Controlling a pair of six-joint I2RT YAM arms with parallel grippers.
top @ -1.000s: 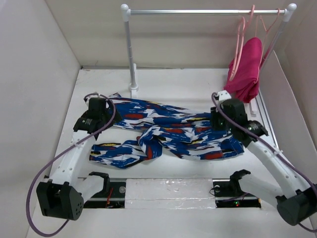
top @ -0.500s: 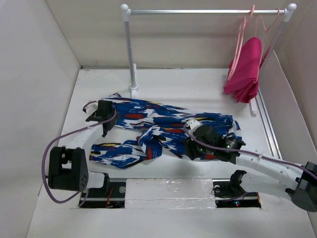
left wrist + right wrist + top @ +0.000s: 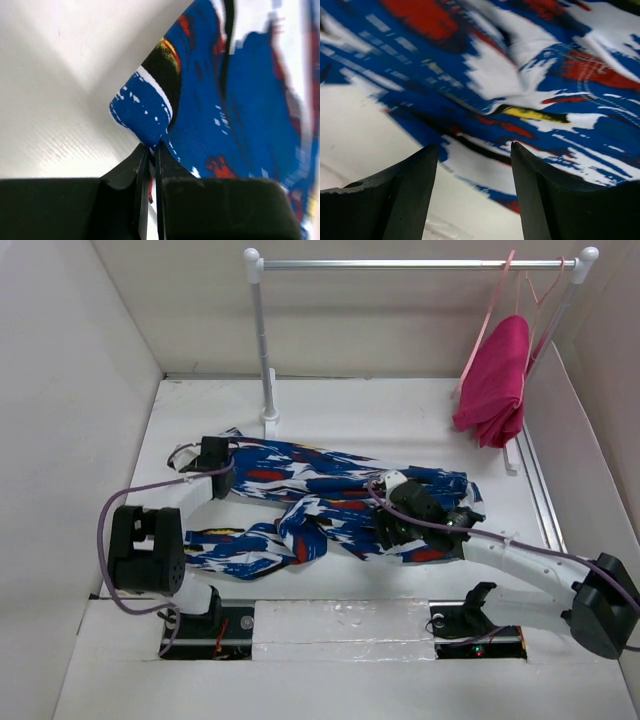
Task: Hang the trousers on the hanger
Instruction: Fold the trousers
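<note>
Pinching a folded corner of the trousers (image 3: 330,502), the left end effector (image 3: 151,150) is seen with its black fingers pressed together on the soft printed cloth. The fabric is thin and rumpled, and its blue, white and red print is broken by small yellow flecks. One pair is counted. It is spread in twisted folds across the middle of the smooth white bench (image 3: 400,415).

The right end effector (image 3: 472,147) is held just above the print with its two dark, wedge-shaped fingers spread apart and nothing between them.

Compared with a second ago, the right arm has been swung from the far right end of the trousers to their middle. In the last half second it has been edged slightly further from the bases. The left end effector has been moved up to the cloth's left end.

At the back right, two thin light-pink plastic hangers are seen hooked on the silver rail (image 3: 420,263), well apart from the trousers. One magenta garment (image 3: 495,375) is draped on one of them. Two white posts (image 3: 262,340) are counted carrying the rail.
</note>
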